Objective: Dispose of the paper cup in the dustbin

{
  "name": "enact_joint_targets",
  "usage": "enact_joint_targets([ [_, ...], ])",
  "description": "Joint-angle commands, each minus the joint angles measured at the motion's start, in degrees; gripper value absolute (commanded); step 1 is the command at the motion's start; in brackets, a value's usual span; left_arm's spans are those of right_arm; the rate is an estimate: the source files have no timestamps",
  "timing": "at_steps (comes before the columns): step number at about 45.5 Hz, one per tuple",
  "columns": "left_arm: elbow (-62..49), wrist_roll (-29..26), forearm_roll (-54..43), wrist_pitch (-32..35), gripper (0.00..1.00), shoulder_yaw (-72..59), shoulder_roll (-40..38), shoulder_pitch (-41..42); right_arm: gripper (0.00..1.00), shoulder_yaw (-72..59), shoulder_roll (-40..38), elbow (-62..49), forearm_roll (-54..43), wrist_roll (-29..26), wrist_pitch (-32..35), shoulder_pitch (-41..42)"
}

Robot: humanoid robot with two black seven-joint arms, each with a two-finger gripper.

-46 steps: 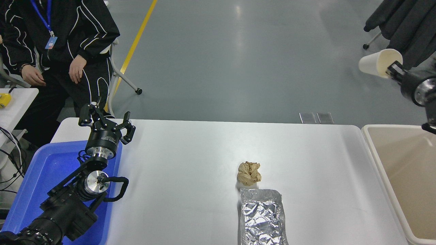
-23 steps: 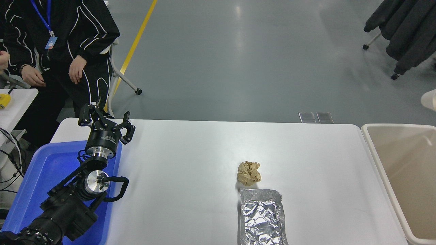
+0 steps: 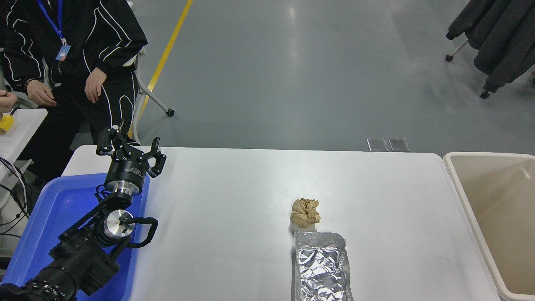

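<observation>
The beige dustbin [image 3: 462,196] stands at the table's right end, cut off by the picture's right edge; the part of its tan inside that shows holds nothing. The paper cup is out of view. My right arm and gripper are out of view too. My left gripper [image 3: 128,148] is open and empty, parked at the lower left over the far edge of the blue tray [image 3: 50,217].
A crumpled brown paper ball [image 3: 305,212] lies mid-table, with a silver foil tray [image 3: 321,267] just in front of it at the near edge. A person [image 3: 75,54] sits at the far left. Dark clothes hang on a wheeled rack [image 3: 493,37] at the top right.
One second ago my right gripper held the paper cup high at the right edge. It moved right out of the picture; half a second ago only the cup's edge showed, now nothing.
</observation>
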Motion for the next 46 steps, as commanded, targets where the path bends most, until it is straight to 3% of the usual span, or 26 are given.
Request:
enact_joint_targets([
  [1, 0.0, -0.1, 0.0, 0.0, 1.0, 0.0, 0.0, 0.0, 0.0, 0.3, 2.6, 0.2, 0.2, -0.3, -0.1, -3.0],
  [20, 0.0, -0.1, 0.0, 0.0, 1.0, 0.0, 0.0, 0.0, 0.0, 0.3, 5.0, 0.2, 0.3, -0.3, -0.2, -3.0],
  [25, 0.0, 0.0, 0.0, 0.0, 1.0, 0.0, 0.0, 0.0, 0.15, 0.3, 4.9, 0.2, 0.3, -0.2, -0.3, -3.0],
  [28, 0.0, 0.0, 0.0, 0.0, 1.0, 0.0, 0.1, 0.0, 0.32, 0.3, 4.9, 0.2, 0.3, -0.2, -0.5, -2.9],
  [33, 0.0, 0.0, 0.0, 0.0, 1.0, 0.0, 0.0, 0.0, 0.42, 0.3, 5.0, 0.2, 0.3, -0.2, -1.8, -2.9],
  [39, 0.0, 0.0, 0.0, 0.0, 1.0, 0.0, 0.0, 0.0, 0.84, 0.3, 4.6, 0.0, 0.4, -0.1, -5.1, -2.9],
  [41, 0.0, 0.0, 0.0, 0.0, 1.0, 0.0, 0.1, 0.0, 0.88, 0.3, 4.5, 0.0, 0.4, -0.1, -6.2, -2.9],
  [46, 0.0, 0.0, 0.0, 0.0, 1.0, 0.0, 0.0, 0.0, 0.89, 0.3, 4.5, -0.3, 0.4, -0.1, -8.1, -2.2],
])
